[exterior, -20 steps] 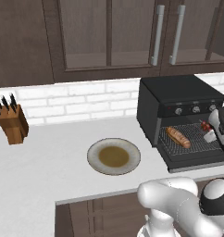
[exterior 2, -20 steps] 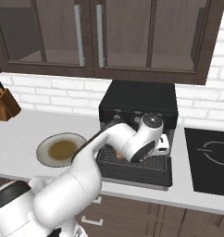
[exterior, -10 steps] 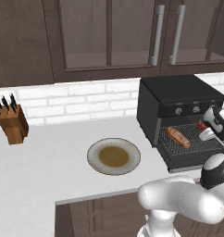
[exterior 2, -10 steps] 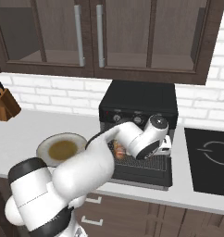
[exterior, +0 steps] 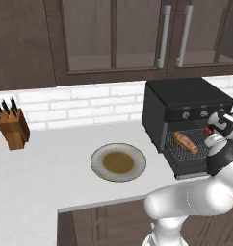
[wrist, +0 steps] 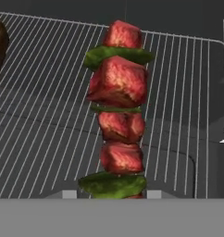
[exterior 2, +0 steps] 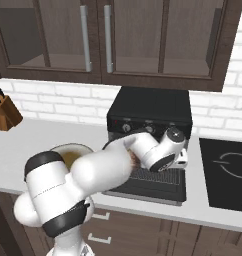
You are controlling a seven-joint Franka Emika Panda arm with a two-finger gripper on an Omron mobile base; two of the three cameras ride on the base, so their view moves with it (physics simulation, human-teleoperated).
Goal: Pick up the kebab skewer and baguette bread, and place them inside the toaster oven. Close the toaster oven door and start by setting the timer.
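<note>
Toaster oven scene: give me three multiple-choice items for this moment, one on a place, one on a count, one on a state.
1. Where does the baguette lie?
A. on the plate
B. on the oven's wire rack
C. beside the knife block

2. How many red meat chunks does the skewer show in the hand view?
A. four
B. one
C. seven

3. How is the toaster oven door?
A. shut
B. dropped open
C. missing

Answers: 1 B, the loaf rests on the rack inside the toaster oven. 2 A, four red chunks, with green pieces between. 3 B, the panel lies flat in front of the opening.
</note>
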